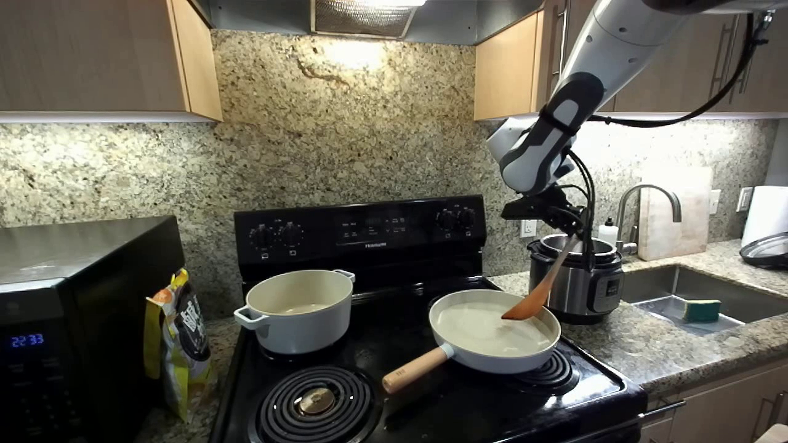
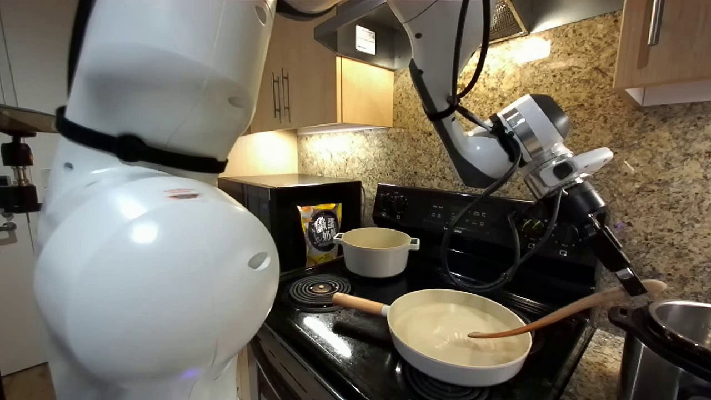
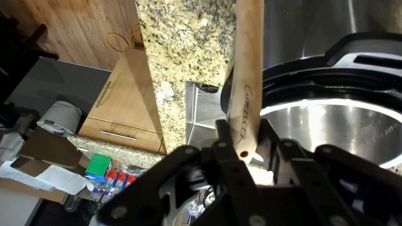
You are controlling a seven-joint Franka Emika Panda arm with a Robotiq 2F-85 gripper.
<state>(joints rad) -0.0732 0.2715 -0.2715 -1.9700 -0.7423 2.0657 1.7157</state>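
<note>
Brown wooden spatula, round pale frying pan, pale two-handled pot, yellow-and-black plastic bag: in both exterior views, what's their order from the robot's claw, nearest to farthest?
1. The spatula: its handle is held in the gripper.
2. The frying pan: lower, under the spatula's tip.
3. The pot: past the pan, toward the stove's rear.
4. The bag: beyond the pot, beside the black microwave.

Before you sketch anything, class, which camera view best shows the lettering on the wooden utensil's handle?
The wrist view: the handle is close up there, its dark lettering facing the camera. Both exterior views show the wooden utensil slanting down over the pan, but no readable lettering.
</note>
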